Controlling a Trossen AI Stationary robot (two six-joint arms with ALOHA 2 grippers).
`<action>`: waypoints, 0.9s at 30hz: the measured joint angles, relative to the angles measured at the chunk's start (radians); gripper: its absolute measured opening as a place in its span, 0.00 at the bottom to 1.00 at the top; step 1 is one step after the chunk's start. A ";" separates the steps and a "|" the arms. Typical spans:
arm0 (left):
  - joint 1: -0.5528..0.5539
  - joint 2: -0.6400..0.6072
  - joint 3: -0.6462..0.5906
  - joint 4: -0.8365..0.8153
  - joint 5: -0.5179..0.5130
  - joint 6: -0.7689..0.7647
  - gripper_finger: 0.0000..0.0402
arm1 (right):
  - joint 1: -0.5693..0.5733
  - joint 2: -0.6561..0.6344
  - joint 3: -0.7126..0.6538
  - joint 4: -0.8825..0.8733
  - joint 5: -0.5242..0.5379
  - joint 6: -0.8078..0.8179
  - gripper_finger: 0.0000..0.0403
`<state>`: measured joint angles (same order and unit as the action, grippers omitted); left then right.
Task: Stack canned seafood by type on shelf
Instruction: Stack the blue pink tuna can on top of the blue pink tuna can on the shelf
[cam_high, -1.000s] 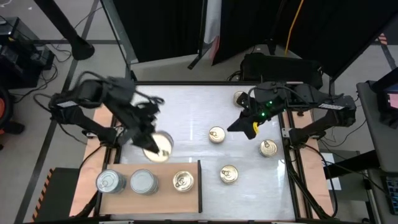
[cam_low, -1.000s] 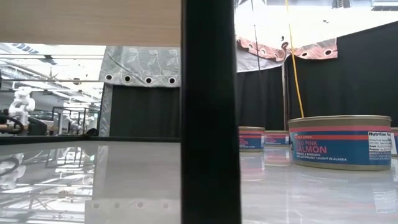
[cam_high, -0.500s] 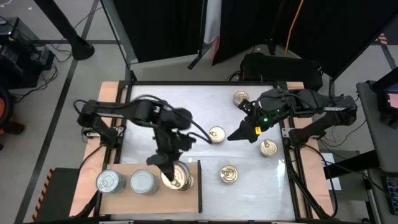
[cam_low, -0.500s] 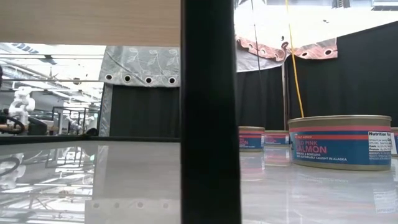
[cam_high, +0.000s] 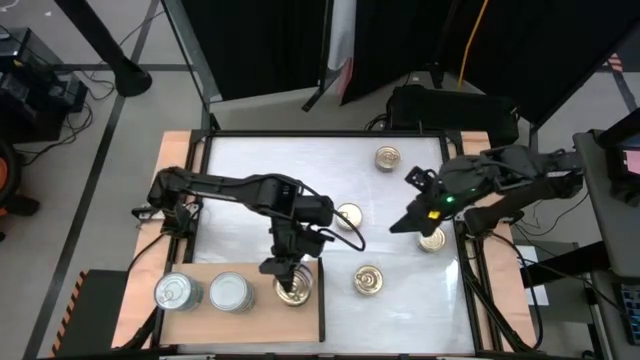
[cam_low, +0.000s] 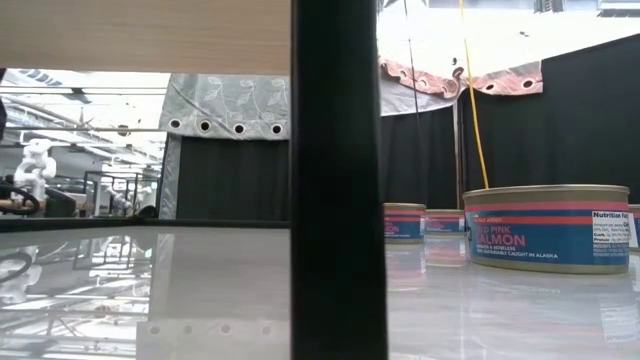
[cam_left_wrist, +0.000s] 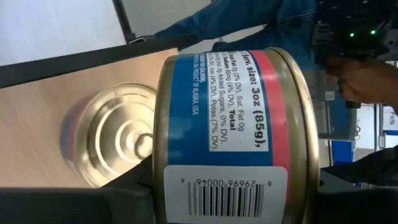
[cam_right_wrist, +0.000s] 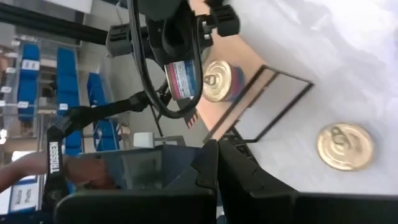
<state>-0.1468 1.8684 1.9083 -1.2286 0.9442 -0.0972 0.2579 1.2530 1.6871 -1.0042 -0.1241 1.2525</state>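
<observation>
1. I see the white table (cam_high: 300, 180) filling the middle of the high view, with the light-brown shelf (cam_high: 190, 275) lying flat at its near left corner.
2. My left arm (cam_high: 220, 186) reaches from the left side across to the shelf's right end; my right arm (cam_high: 510, 170) comes in from the right edge of the table.
3. The left gripper (cam_high: 282, 266) hangs over the shelf's right end, clamped on a held tin (cam_left_wrist: 230, 130) turned on its side, blue and pink label with barcode facing the wrist camera.
4. The right gripper (cam_high: 408, 222) hovers above the table near its right side; in its wrist view the fingers (cam_right_wrist: 214, 168) sit pressed together with nothing between them.
5. I count three tins standing on the shelf: two silver-lidded tins (cam_high: 177, 292) (cam_high: 230, 292) side by side at the left, and one gold-lidded tin (cam_high: 295, 290) directly below the left gripper.
6. I count four loose gold-lidded tins on the table: a far tin (cam_high: 388, 157), a centre tin (cam_high: 349, 215), a right tin (cam_high: 432, 239) beside the right gripper, and a near tin (cam_high: 368, 280) just off the shelf's right end.
7. That makes eight tins that I can see.
</observation>
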 joint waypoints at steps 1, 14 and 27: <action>0.000 0.007 0.000 -0.001 0.000 0.001 0.46 | 0.002 -0.011 0.000 -0.016 0.011 0.006 0.00; -0.020 0.037 0.000 -0.049 -0.010 -0.015 0.48 | 0.009 -0.075 0.000 -0.034 0.135 -0.046 0.00; -0.023 0.037 0.000 -0.046 -0.149 -0.081 0.50 | 0.009 -0.075 0.000 -0.034 0.129 -0.148 0.00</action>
<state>-0.1698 1.9053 1.9083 -1.2742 0.7953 -0.1780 0.2665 1.1782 1.6871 -1.0386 0.0051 1.1050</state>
